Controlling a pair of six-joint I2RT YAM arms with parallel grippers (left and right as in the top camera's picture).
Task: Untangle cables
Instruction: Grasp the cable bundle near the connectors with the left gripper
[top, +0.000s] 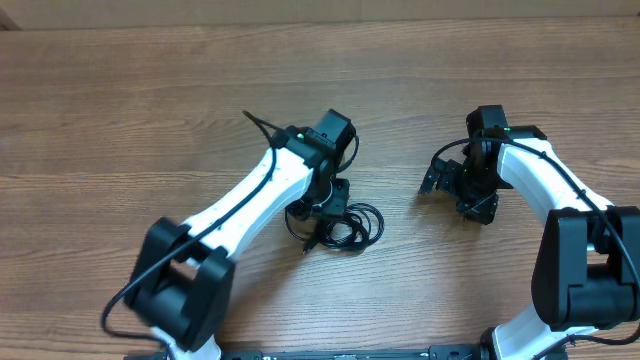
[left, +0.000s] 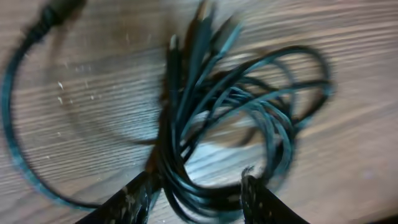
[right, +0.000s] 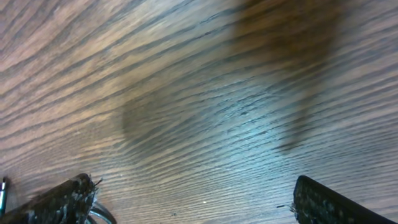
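**Overhead:** the cables lie bunched in loose loops on the wooden worktop, under and just beside the left end effector. The right end effector is well apart from them.

**Left wrist:** the fingers are partly apart, with tangled strands between them.

**Right wrist:** the fingers are spread wide over bare wood.

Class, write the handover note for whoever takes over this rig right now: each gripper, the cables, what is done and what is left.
Left gripper: fingers astride the cables. The view is blurred, so grip is unclear.
Right gripper: open, empty, over the table.
Cables: one tangled bunch under the left gripper.
Done: nothing separated yet.
Left: pull each cable free and lay them apart.
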